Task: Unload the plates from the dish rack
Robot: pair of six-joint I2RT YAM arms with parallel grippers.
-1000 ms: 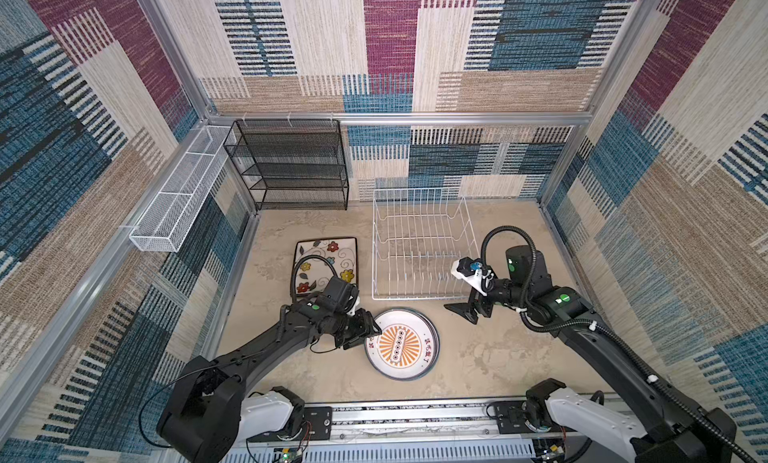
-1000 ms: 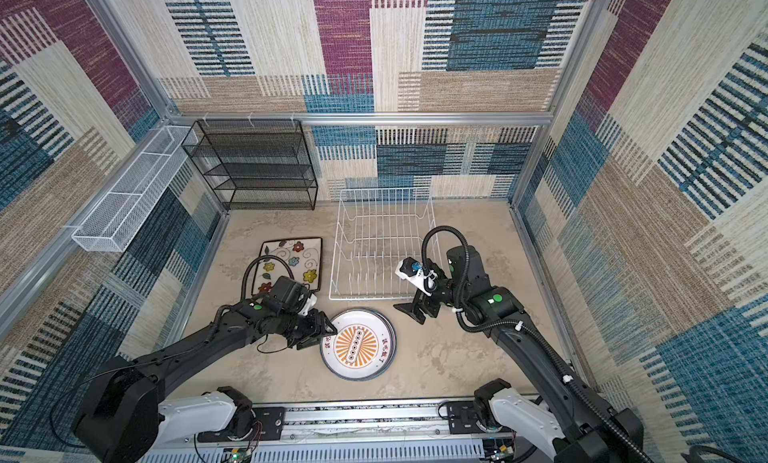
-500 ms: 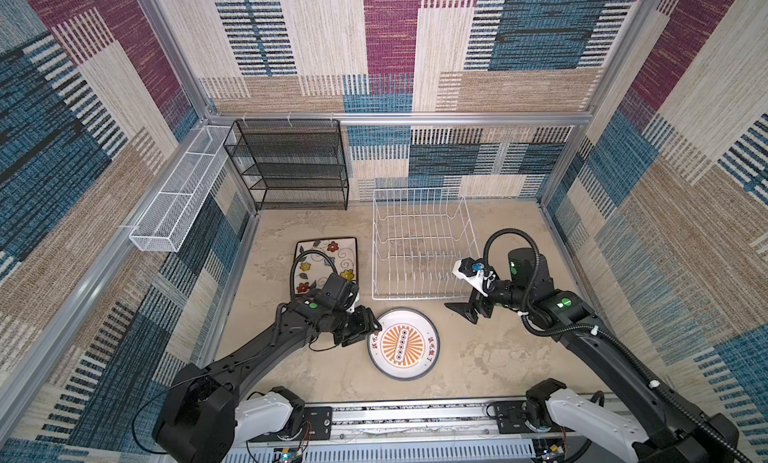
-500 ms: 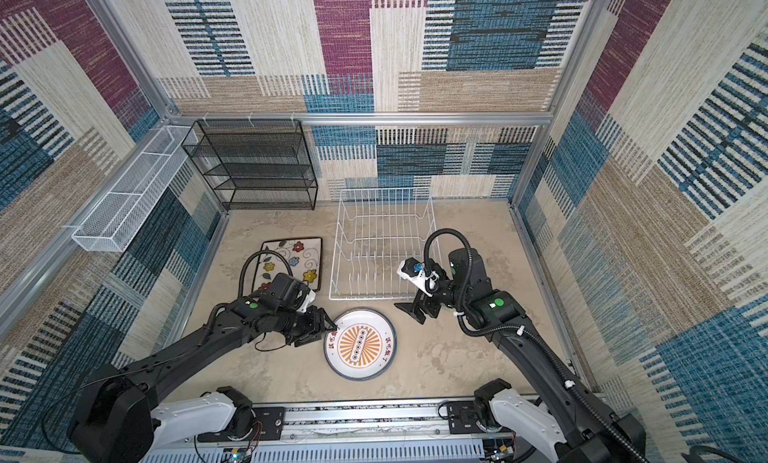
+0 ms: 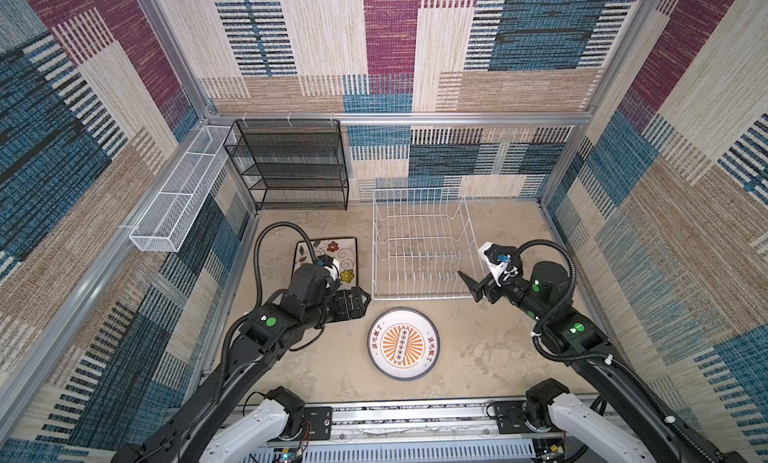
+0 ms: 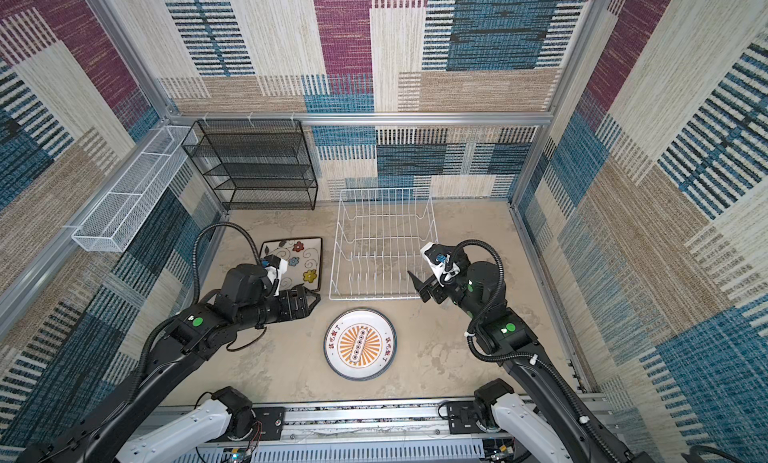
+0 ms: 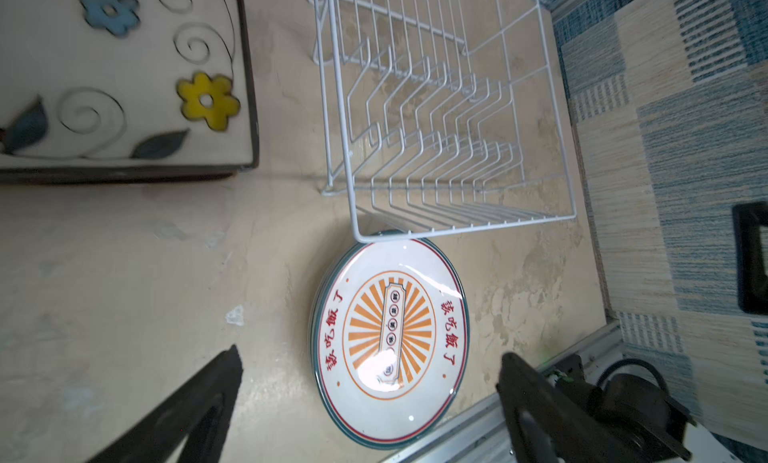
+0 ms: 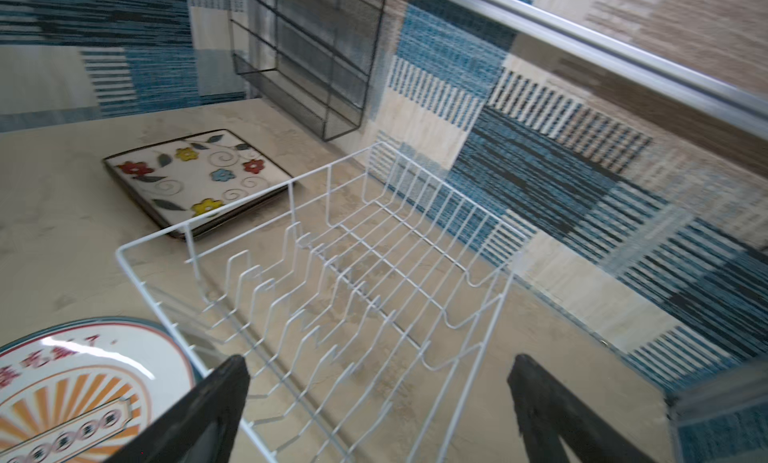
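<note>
A mottled beige, stone-look tabletop (image 5: 490, 357) sits boxed in by woven patchwork walls (image 5: 374, 45) of blue, plum and cream, with a black mesh shelf unit (image 5: 291, 166) at the back and a long white mesh basket (image 5: 174, 207) on the left wall. The white wire dish rack (image 5: 420, 298) stands mid-table. A glossy round white plate with an orange sunburst (image 5: 402, 343) lies flat just in front of it, and a square cream flowered plate (image 5: 340, 249) lies flat to its left. The left gripper (image 5: 365, 301) and right gripper (image 5: 469, 288) flank the rack's near corners, jaws spread and holding nothing.
</note>
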